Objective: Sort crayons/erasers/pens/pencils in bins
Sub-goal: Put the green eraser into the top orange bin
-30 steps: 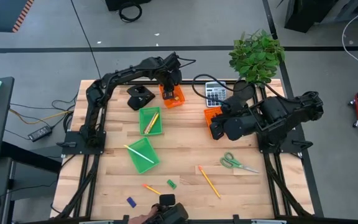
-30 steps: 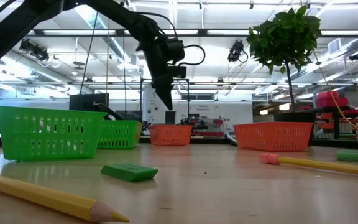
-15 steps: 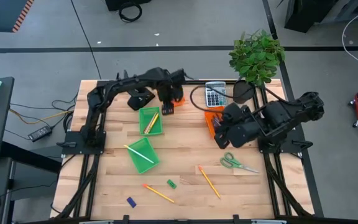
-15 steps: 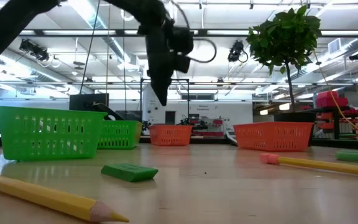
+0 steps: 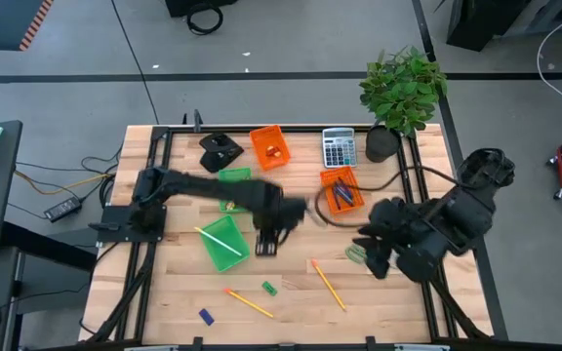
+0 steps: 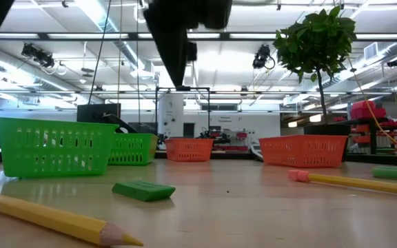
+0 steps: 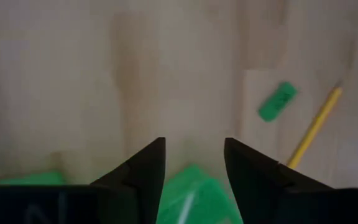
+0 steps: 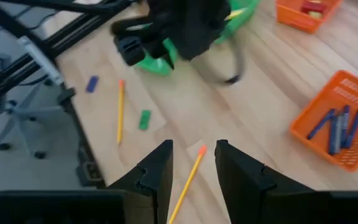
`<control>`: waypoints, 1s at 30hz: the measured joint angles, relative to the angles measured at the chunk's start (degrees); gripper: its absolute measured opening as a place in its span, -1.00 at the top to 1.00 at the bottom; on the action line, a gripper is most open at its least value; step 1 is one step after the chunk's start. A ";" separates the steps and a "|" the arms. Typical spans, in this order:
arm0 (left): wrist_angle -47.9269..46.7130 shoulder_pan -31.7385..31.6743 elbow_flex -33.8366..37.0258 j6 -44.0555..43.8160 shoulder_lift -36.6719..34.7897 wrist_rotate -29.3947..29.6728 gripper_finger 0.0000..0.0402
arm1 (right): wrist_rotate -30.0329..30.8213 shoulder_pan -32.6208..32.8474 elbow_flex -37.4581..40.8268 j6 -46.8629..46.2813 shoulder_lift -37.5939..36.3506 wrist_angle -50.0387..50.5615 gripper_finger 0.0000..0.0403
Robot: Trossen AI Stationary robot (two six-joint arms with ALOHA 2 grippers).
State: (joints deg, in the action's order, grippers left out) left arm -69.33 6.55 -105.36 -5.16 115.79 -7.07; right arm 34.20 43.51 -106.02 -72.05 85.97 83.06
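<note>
My left gripper (image 5: 264,246) hangs open and empty above mid-table, beside the near green bin (image 5: 224,244), which has a pencil lying across it. A green eraser (image 7: 277,101) and a pencil (image 7: 316,127) lie on the wood ahead of it. My right gripper (image 5: 373,257) is open and empty above the scissors; its fingers (image 8: 157,171) stand to the right of another pencil (image 8: 188,177) without touching it. A blue eraser (image 5: 205,316) lies near the front edge. Pens lie in the right orange bin (image 5: 341,191). The far orange bin (image 5: 269,146) holds small pieces.
A second green bin (image 5: 232,178) is partly under my left arm. A calculator (image 5: 339,147), a potted plant (image 5: 403,86) and a black object (image 5: 220,151) stand along the far edge. The green-handled scissors (image 5: 356,253) lie half hidden under my right gripper.
My left gripper has swung from over the far orange bin toward the near edge, and now hangs above mid-table. My right gripper has moved from beside the right orange bin toward the near edge, to over the scissors.
</note>
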 joint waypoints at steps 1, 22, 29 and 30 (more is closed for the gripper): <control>0.49 1.84 0.00 -0.44 0.01 1.29 0.13 | 0.79 1.24 0.00 -0.33 0.00 -0.24 0.37; 9.65 17.84 0.02 7.29 7.49 7.70 0.13 | 8.26 10.89 0.00 -6.78 0.87 -7.19 0.37; 10.16 20.13 0.04 6.81 12.45 7.81 0.11 | 8.86 13.92 0.00 -7.45 3.20 -6.92 0.37; 10.86 20.13 0.04 6.12 12.94 7.85 0.12 | 9.25 14.16 0.00 -7.44 3.46 -6.92 0.37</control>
State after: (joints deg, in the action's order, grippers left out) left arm -58.47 26.68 -105.32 0.96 128.72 0.78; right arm 43.44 57.67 -106.02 -79.50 89.43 76.14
